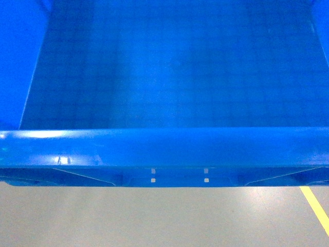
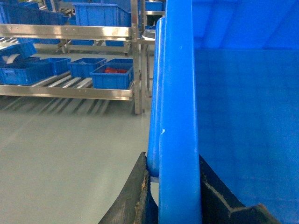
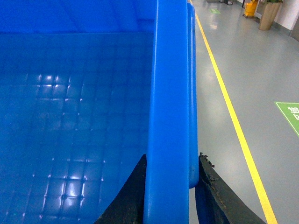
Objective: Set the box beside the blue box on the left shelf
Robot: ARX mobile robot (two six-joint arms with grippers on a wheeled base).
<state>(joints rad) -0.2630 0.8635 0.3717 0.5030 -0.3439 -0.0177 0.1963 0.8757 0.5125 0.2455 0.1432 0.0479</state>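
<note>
Both grippers are clamped on the box (image 1: 169,77): the left gripper (image 2: 173,196) is closed on the rolled rim of the left wall, one dark finger (image 2: 135,196) outside and the other inside, and the right gripper (image 3: 170,196) is closed in the same way on the right wall's rim. By the head view the box is carried off the grey floor (image 1: 154,216), close under the camera, its near rim running across the frame and its grid-embossed bottom filling the view above. A yellow floor line (image 3: 233,116) is seen just right of the box. Well apart to the left, the left shelf (image 2: 70,84) with its roller tracks is seen, carrying several smaller blue bins (image 2: 112,77), one with red contents.
</note>
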